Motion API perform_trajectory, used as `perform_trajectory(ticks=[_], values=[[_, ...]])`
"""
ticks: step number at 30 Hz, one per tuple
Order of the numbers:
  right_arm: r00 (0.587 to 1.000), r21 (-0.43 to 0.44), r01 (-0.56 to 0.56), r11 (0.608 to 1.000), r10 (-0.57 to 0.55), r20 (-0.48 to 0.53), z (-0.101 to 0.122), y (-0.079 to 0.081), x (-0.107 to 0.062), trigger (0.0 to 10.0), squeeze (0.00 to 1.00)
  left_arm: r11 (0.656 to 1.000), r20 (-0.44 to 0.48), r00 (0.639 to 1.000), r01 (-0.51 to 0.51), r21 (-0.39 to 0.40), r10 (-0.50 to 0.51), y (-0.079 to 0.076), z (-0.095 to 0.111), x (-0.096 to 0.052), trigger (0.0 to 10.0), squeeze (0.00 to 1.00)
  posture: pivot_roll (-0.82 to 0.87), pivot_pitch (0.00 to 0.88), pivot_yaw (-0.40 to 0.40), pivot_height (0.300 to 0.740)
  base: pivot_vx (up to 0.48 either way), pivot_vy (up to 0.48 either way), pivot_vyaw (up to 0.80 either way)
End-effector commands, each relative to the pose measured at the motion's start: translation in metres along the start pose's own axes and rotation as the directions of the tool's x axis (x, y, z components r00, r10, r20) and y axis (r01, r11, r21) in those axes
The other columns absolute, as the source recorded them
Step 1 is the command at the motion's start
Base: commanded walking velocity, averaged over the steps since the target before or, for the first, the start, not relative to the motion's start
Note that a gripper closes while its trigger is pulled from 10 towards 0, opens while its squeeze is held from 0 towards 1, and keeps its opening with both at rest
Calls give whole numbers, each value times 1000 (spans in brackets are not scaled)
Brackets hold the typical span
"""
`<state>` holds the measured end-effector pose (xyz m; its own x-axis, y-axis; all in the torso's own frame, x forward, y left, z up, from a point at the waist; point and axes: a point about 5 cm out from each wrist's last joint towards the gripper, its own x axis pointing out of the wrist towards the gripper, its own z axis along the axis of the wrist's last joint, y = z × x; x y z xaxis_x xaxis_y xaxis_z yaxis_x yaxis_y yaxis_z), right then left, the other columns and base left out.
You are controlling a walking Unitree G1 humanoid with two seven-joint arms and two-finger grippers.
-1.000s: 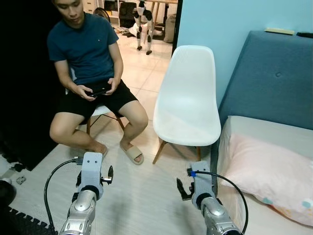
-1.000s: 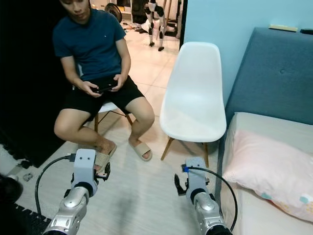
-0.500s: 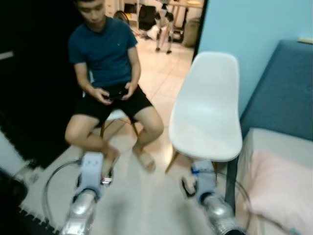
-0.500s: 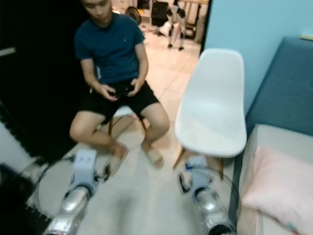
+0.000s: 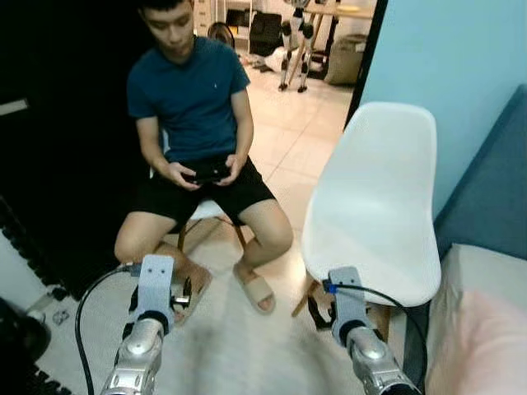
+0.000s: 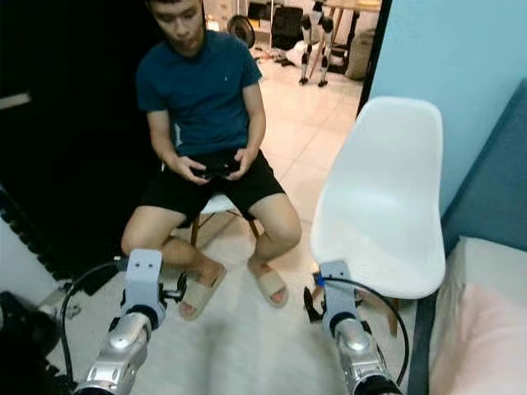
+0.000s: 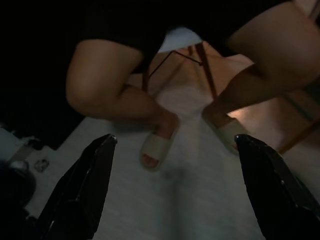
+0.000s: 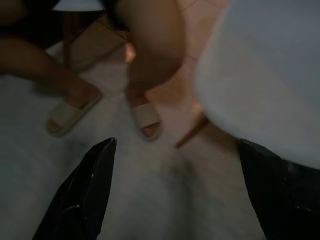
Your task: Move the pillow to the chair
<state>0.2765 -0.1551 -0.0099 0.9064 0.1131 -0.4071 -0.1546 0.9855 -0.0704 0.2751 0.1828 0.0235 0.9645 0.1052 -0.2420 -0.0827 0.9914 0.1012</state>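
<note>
A white shell chair [image 5: 372, 216] stands on wooden legs just ahead of me on the right, its seat bare. The pink pillow [image 5: 487, 346] lies on the bed at the lower right edge, partly cut off. Both arms are held low over the floor. My left gripper [image 7: 175, 185] is open above the floor in front of a seated person's sandalled feet. My right gripper [image 8: 177, 192] is open too, close to the front edge of the chair [image 8: 270, 75] and holding nothing.
A person [image 5: 193, 107] sits on a small stool ahead on the left, holding a controller, feet in sandals [image 5: 257, 290] on the floor. A bed [image 5: 473, 267] with a blue headboard [image 5: 494, 181] lines the right. A dark curtain [image 5: 58, 140] is on the left.
The camera has turned left: the person and chair have slid rightwards in view and the pillow is now at the right edge. Both arms keep their pose, grippers still open.
</note>
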Motion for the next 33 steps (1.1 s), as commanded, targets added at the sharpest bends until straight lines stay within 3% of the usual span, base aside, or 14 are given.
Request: perform_trajectory(ticks=[1,33], values=[[1000,10,23,1000,-23,-21,-5,-7,-3,10000,0,1000,-5,1000,13,9,-13,-2,-1,0,10000,0,7,18,-8,740,326,0,0],[996,9,70,997,-70,-63,-15,-12,-7,10000,0,999,-11,999,46,1,-46,-7,-2,-1,10000,0,2,25,-4,740,301,0,-750]])
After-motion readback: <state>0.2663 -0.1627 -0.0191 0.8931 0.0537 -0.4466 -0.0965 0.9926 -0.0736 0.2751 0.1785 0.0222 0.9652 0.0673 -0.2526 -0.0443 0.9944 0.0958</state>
